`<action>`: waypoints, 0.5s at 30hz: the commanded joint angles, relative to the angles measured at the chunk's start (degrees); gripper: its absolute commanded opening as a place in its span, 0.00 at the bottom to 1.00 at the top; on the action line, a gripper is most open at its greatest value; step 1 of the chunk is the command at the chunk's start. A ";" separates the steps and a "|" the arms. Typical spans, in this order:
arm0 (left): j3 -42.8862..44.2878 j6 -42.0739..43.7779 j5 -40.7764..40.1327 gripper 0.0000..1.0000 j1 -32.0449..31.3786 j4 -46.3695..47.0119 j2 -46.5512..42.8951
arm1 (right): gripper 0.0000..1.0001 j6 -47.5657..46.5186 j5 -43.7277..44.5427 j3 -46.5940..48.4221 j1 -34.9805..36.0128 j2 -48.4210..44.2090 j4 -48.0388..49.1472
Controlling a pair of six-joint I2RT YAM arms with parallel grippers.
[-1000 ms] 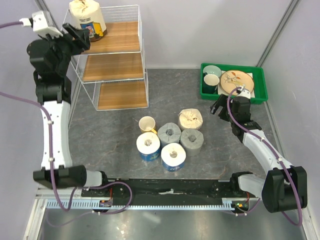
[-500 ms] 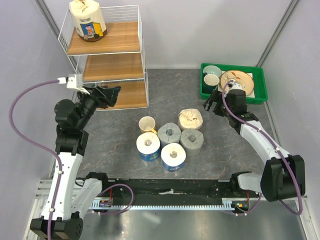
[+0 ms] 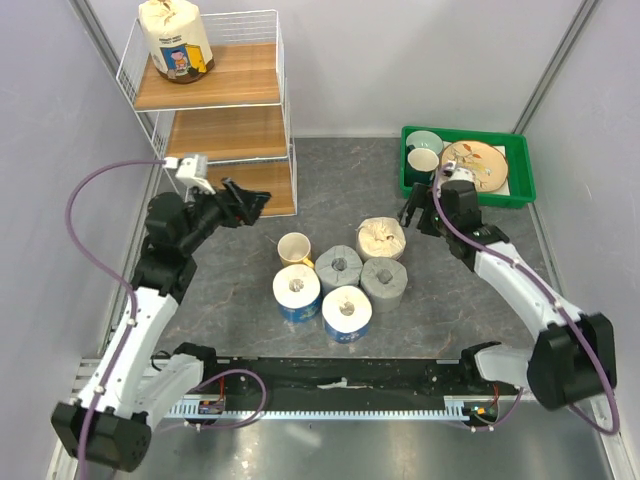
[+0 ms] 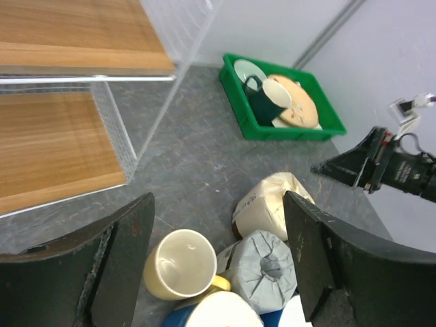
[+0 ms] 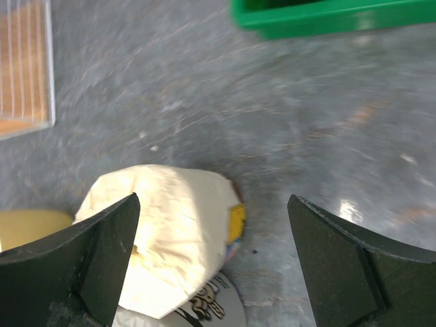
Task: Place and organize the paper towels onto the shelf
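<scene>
The shelf [image 3: 240, 75] stands at the back left with one cream paper towel roll [image 3: 174, 40] upright on its top tier. On the table, a second cream roll [image 3: 381, 238], two grey rolls [image 3: 338, 268] and two white-and-blue rolls [image 3: 297, 292] stand bunched together. My left gripper [image 3: 248, 203] hangs open in front of the lowest tier, empty, looking down at the mug [image 4: 182, 264], a grey roll [image 4: 266, 269] and the cream roll [image 4: 272, 204]. My right gripper [image 3: 420, 210] is open just right of and behind the cream roll [image 5: 170, 231], which lies near its left finger, apart from it.
A yellow mug [image 3: 294, 247] touches the cluster's left side. A green tray [image 3: 468, 165] with dishes sits at the back right, just behind my right gripper. The shelf's middle board [image 3: 225, 135] and lowest board [image 4: 54, 150] are bare.
My left arm has come down from the top tier, leaving the cream roll there, and swung toward the cluster. My right gripper has moved left, toward the cream roll on the table.
</scene>
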 commanded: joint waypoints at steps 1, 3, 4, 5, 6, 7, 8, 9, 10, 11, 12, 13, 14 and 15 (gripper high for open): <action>4.74 5.18 -7.37 0.84 -13.61 2.95 4.54 | 0.98 6.78 13.91 -4.26 -1.15 -11.79 3.26; 6.24 5.46 -11.95 0.84 -20.53 3.48 8.50 | 0.98 7.05 14.71 -4.27 -2.03 -12.78 2.74; 6.33 5.19 -13.10 0.84 -22.49 5.23 9.81 | 0.98 7.05 14.72 -3.92 -3.08 -13.05 2.38; 6.25 4.84 -15.28 0.84 -24.34 7.33 12.70 | 0.98 7.14 14.45 -3.74 -3.61 -13.22 1.42; 6.42 4.84 -16.35 0.84 -27.75 8.40 14.12 | 0.98 7.31 13.93 -3.74 -4.14 -13.22 0.98; 6.59 4.84 -17.49 0.84 -29.35 9.19 16.05 | 0.98 7.23 13.58 -3.83 -5.19 -13.31 0.71; 7.38 5.01 -19.59 0.84 -30.93 10.50 17.46 | 0.98 7.14 13.31 -4.00 -5.55 -13.57 0.54; 7.73 5.10 -20.31 0.84 -33.73 11.04 20.95 | 0.98 7.05 13.05 -4.18 -5.99 -13.84 0.54; 8.96 5.19 -22.06 0.84 -35.15 11.57 22.64 | 0.98 6.96 12.70 -4.79 -6.69 -14.36 0.36; 9.75 5.71 -23.99 0.84 -36.47 12.01 24.31 | 0.98 6.96 12.61 -5.06 -6.87 -14.63 0.36; 10.63 6.15 -25.31 0.84 -38.84 12.01 28.16 | 0.98 6.96 12.52 -5.32 -7.13 -14.80 0.45; 12.38 6.59 -26.98 0.84 -39.90 11.84 29.85 | 0.98 6.96 12.17 -5.50 -7.66 -15.15 0.36; 13.35 7.38 -29.00 0.84 -40.78 11.75 31.78 | 0.98 6.96 11.91 -5.50 -7.84 -15.24 0.27; 14.23 7.65 -30.15 0.84 -42.10 11.22 33.37 | 0.98 6.96 11.82 -5.50 -8.01 -15.33 0.27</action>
